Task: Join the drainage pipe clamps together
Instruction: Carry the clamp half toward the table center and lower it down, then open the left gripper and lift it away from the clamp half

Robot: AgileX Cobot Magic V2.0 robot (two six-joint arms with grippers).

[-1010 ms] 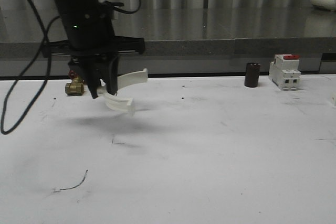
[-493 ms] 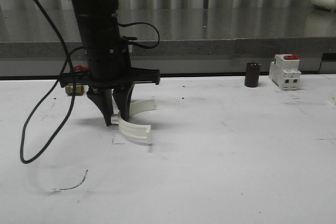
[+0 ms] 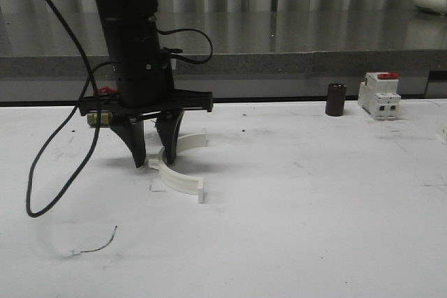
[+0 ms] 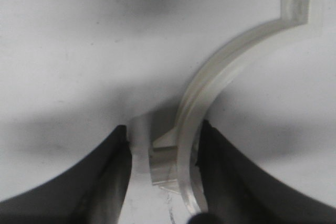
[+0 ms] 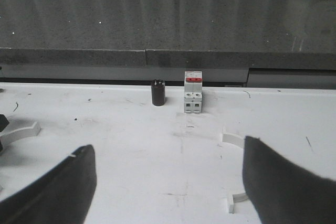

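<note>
- My left fingers (image 3: 154, 160) are down at the tabletop (image 3: 293, 228), spread apart either side of the near clamp, not squeezing it.
- The near clamp (image 3: 180, 182) lies on the tabletop, its middle between my fingers, its two arms curving out to the right.
- The far clamp (image 3: 190, 142) sits well off to the right.
- My right fingers (image 5: 165, 187) are wide open, holding nothing, facing a breaker (image 5: 192, 98) and a dark cylinder (image 5: 157, 93) by the back edge.
</note>
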